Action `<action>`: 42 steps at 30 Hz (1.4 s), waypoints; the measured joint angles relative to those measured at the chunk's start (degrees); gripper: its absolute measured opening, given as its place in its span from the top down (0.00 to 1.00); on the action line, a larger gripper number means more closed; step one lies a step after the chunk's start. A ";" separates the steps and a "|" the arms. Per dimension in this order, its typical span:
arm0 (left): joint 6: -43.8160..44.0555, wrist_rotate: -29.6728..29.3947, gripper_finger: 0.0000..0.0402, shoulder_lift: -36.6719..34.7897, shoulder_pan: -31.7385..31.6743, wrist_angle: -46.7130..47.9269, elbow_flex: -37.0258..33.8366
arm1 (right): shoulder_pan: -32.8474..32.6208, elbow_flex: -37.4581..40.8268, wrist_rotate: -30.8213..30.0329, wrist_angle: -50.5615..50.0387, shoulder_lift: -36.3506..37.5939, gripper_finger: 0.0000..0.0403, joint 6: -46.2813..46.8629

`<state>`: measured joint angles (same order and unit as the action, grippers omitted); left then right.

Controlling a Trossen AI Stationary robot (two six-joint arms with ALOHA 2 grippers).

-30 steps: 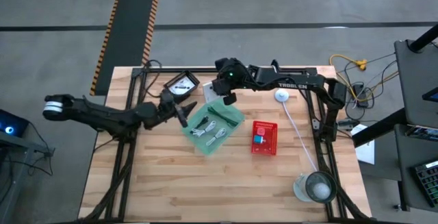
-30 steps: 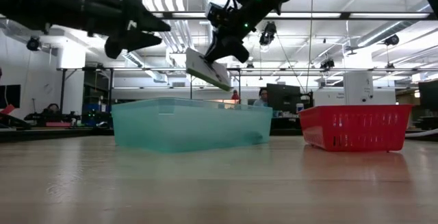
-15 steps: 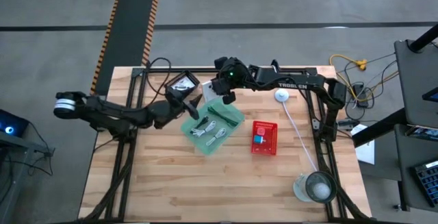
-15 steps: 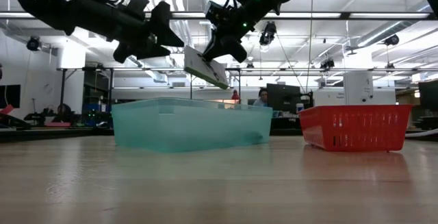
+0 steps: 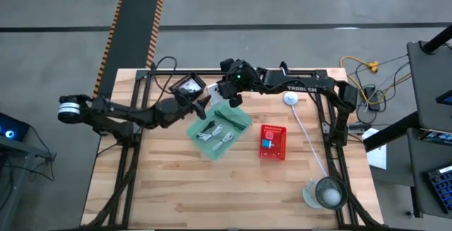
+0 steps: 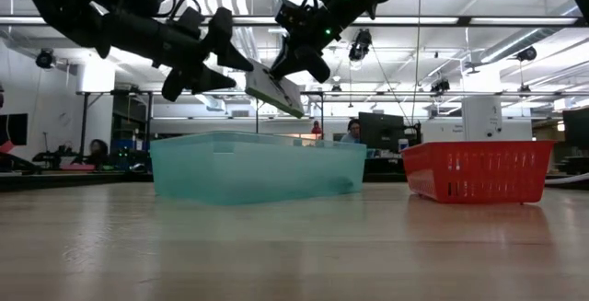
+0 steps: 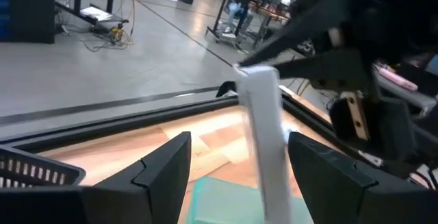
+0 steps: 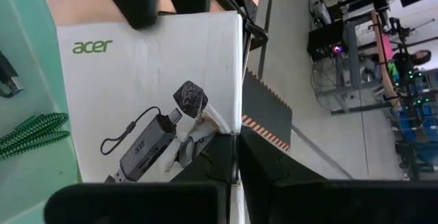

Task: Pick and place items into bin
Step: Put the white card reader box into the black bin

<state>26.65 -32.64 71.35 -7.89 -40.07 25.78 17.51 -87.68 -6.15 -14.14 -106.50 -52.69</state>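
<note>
Pale wooden tabletop (image 5: pixel 176 188) seen from above, grey floor all round, workshop benches and ceiling lights behind in the low view. Near the middle of the boards, a teal bin (image 5: pixel 239 120), translucent, already holding a few cables (image 5: pixel 215 133). At 3 o'clock of it and just apart, a red basket (image 5: pixel 273 142).

Reaching in from 3 o'clock, the right gripper (image 5: pixel 230 98), clamped tight on a flat white box (image 5: pixel 214 92) printed with a green logo and a picture of a small adapter. Held tilted in the air over the bin's 11 o'clock corner, well clear of the rim in the low view, not yet inside.

Coming in from 9 o'clock, the left gripper (image 5: pixel 200 108), fingers spread apart and gripping nothing. Through its own wrist camera, the box's thin white edge (image 7: pixel 263 128) standing between the two dark fingers, with a gap showing on either side; whether actually touching, hard to tell.

Looks like the carrying step for this one item, with a handover or a two-handed steadying being set up above the bin. Could equally be a plain drop by the right arm with the left merely close by; impossible to settle from here.

Next move, as a judgement: either close the left fingers squarely on the box edge before loosening the right, or carry the box toward 5 o'clock until fully over the bin and then release. Worth minding the two grippers' nearness and the tilt of the box, since a loose pinch on so thin an edge may let it slide out past the rim.
</note>
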 joint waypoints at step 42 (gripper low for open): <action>-5.04 7.56 0.71 5.49 -3.05 1.83 4.81 | 0.01 0.00 -0.04 1.10 0.00 0.98 -1.97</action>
<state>21.62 -25.08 76.84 -10.94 -38.24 30.59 17.52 -87.68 -6.19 -13.04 -106.50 -54.65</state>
